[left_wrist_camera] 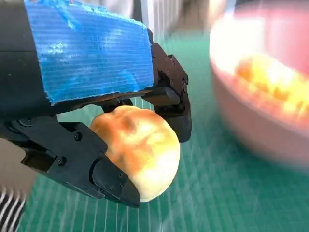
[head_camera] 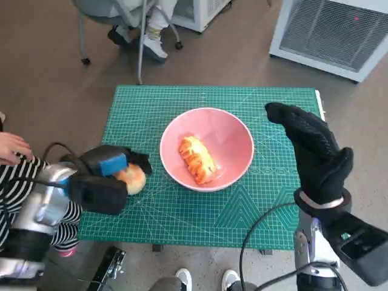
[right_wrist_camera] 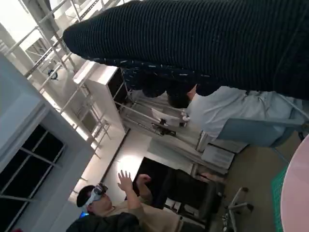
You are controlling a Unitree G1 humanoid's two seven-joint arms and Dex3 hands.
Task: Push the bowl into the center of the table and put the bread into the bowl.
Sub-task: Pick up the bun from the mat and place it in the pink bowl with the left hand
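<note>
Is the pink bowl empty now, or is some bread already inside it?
Not empty: the bowl holds one long pastry; the left hand grips a round bun outside it.

We find no text, label, brand or number that we can read in any view. The green mat [head_camera: 182,212] carries pale grid lines and diagonal rulings, but any figures along them are too small for us to make out. The blue tape [left_wrist_camera: 87,53] on the left hand [head_camera: 106,173] is plain, with no print.
</note>
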